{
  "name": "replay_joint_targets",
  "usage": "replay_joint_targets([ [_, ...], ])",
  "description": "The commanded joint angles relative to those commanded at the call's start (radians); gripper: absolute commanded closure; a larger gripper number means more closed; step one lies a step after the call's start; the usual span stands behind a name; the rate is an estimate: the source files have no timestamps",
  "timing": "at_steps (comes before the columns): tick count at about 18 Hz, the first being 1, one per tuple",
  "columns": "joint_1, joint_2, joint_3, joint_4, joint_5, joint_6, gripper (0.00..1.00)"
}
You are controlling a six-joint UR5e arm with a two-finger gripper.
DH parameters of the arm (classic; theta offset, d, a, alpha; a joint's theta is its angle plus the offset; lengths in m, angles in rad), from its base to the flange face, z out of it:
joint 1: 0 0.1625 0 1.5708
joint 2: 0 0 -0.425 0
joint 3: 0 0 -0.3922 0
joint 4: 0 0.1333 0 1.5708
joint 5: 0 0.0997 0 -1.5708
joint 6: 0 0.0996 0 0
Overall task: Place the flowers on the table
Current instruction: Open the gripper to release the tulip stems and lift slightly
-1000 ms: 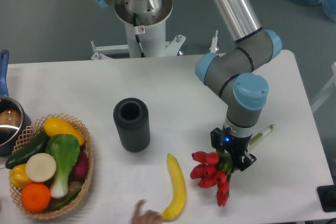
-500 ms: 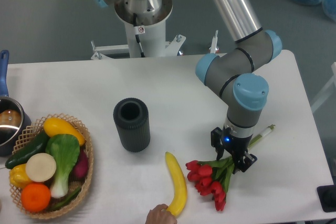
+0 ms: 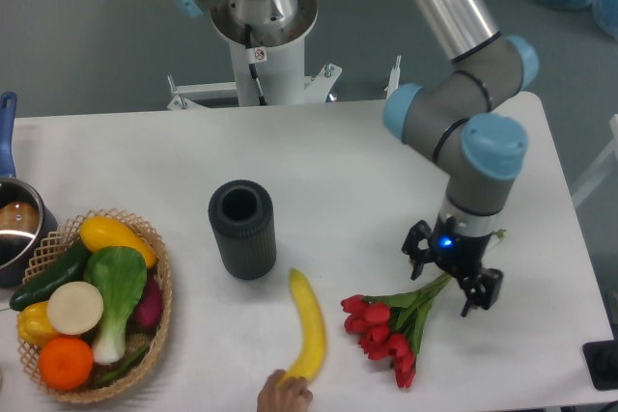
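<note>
- The flowers now lie flat on the white worktop, red heads toward the near edge and stems running up and to the right. A second ago they hung bunched under the arm; half a second ago they were settling down.
- The hand has shifted to the right and now sits over the stem ends, fingers spread with the stems below them. Neither finger touches the stems.
- I judge the placing essentially done: the bunch rests on the surface and nothing looks clamped on it. The arm has already lifted clear of the stems.
- The banana has also changed: it is tilted further and sits a little to the left of where it was. A person's fingertips touch its lower end at the picture's near edge.
- Counts: one bunch of flowers, with roughly ten red buds, though they overlap too much for a sure count.
- One banana, and one dark ribbed cylinder standing upright.
- One wicker basket holding about seven pieces of produce.
- One pot with a blue handle, cut off by the left edge.
- One robot arm and one hand.
</note>
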Motion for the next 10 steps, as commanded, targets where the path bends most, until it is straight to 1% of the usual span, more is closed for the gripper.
replay_joint_targets([
  [3,0.015,-0.001,0.014,-0.002,-0.016,-0.019,0.0],
  [7,0.032,0.0,0.014,0.0,-0.085,-0.011,0.0],
  [10,0.034,0.009,0.014,0.0,-0.091,-0.005,0.0],
])
